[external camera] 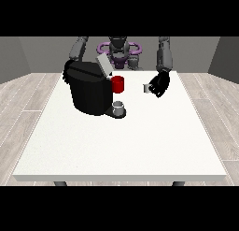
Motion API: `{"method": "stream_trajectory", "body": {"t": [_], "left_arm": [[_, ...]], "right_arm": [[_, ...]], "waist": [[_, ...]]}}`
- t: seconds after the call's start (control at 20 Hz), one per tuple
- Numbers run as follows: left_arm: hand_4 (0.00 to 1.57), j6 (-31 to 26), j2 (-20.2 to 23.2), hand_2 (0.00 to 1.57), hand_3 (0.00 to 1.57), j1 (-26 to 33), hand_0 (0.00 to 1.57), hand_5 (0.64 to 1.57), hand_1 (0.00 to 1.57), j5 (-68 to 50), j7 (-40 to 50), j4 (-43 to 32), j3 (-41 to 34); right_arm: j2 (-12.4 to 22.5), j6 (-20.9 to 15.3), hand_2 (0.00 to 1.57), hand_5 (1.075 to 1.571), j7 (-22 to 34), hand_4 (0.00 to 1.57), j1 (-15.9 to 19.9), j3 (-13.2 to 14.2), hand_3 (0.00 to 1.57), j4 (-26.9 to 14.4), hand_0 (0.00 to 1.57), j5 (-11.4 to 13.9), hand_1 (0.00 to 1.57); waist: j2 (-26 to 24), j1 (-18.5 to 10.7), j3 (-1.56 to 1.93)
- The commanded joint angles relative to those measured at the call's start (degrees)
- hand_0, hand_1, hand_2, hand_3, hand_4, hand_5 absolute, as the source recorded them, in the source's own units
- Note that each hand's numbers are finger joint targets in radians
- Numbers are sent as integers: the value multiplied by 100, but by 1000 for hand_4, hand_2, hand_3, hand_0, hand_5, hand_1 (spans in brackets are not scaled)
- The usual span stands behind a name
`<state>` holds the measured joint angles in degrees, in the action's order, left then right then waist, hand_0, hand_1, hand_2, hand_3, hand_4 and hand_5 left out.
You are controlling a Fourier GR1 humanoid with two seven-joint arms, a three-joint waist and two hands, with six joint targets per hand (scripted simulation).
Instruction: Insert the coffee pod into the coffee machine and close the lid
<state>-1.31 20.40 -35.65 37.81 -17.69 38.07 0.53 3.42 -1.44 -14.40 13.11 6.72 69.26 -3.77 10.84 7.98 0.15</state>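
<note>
Item: coffee machine [88, 92], black, at 10 o'clock on the white table [121, 146]; lid [103, 65] raised and tilted. Red holder [118, 84] at its 3 o'clock side; grey cup [119, 106] at its base.

Item: coffee pod [146, 88], small and pale, pinched by the hand at the view's right [159, 84], off the machine at 3 o'clock.

Item: hand at the view's left, hidden behind the machine; fingers cannot be told.

Risk: the pod may slip in carriage or meet the opening askew, jamming the lid; the arm could clip the lid.
</note>
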Motion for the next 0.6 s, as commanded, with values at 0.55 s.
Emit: {"method": "stream_trajectory", "body": {"t": [0.55], "left_arm": [[576,-957,-324,1311,1263,-788,1256,1571,1256,-379,748,286,-331]], "right_arm": [[5,81,0,1571,57,335,-149,-136,0,-380,0,75,0]], "waist": [[-795,-2,-16]]}}
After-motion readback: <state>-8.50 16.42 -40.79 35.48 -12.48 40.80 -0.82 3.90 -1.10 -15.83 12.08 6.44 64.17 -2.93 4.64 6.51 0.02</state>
